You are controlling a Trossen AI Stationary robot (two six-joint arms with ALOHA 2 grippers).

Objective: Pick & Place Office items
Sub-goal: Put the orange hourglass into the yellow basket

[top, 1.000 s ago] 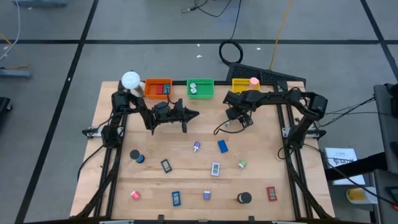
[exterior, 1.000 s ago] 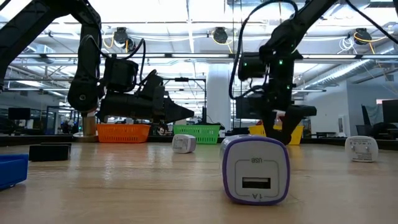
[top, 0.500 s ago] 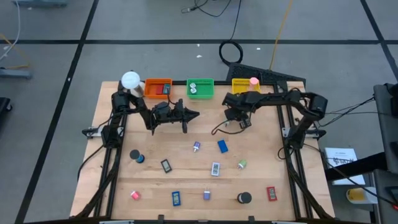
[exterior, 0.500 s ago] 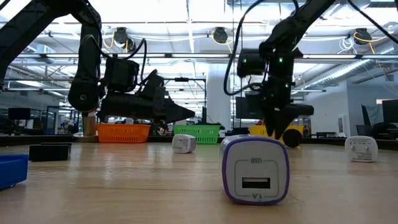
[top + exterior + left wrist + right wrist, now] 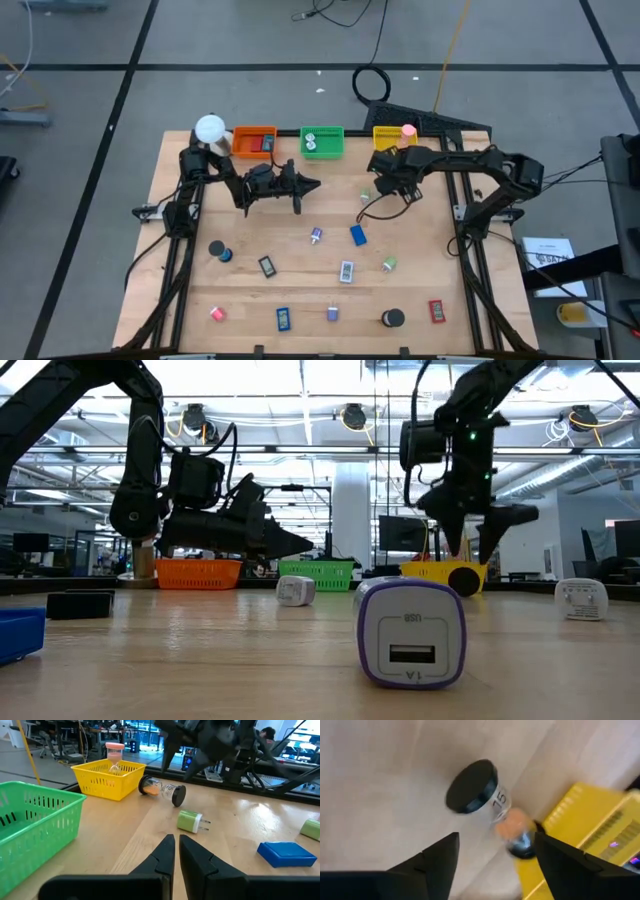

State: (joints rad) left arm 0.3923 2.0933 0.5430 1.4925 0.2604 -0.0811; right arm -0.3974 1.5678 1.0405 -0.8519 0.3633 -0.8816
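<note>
An hourglass with black caps and orange sand (image 5: 487, 802) lies on its side on the table, at the foot of the yellow tray (image 5: 107, 777); the left wrist view also shows this hourglass (image 5: 162, 791). My right gripper (image 5: 496, 836) hangs open above it, touching nothing; in the low view this gripper (image 5: 473, 545) is well off the table. My left gripper (image 5: 312, 183) is shut and hovers level near the table's middle. A green plug (image 5: 190, 820) and a blue rectangle (image 5: 287, 854) lie ahead of it. Several small pieces lie across the near half.
The orange tray (image 5: 254, 141), green tray (image 5: 322, 141) and yellow tray (image 5: 390, 136) line the far edge, beside a white ball lamp (image 5: 210, 128). A pink-capped hourglass (image 5: 409, 131) stands in the yellow tray. A purple charger (image 5: 410, 632) sits close to the low camera.
My right gripper has risen from the table beside the yellow tray and opened; its fingers stand wider apart than half a second ago. The hourglass stays lying on the table below it. The left arm has kept still.
</note>
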